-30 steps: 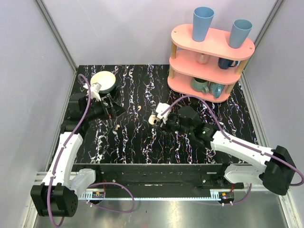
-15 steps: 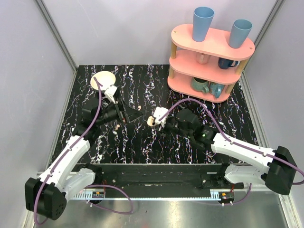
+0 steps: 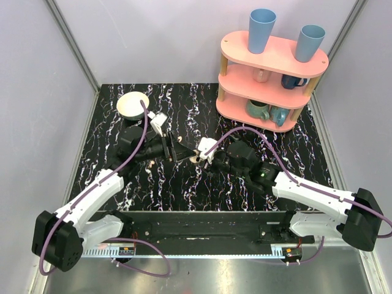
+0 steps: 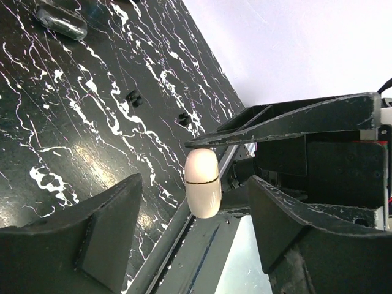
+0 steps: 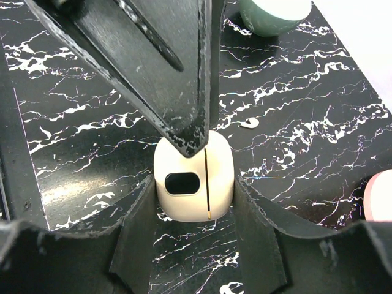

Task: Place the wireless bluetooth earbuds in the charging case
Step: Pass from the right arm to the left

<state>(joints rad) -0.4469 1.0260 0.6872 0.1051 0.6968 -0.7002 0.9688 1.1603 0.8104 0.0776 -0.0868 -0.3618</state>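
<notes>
Black-marbled table | your right gripper grips the charging case by its sides, seam turned outward, likely to expose the lid | your left gripper, fingers spread, noses one tip at that seam; contact unclear | case reads closed | one earbud lies loose beyond it.

Reaching inward with both arms, tips close together — spread wide on the left gripper, clamped tight on the right gripper.
</notes>
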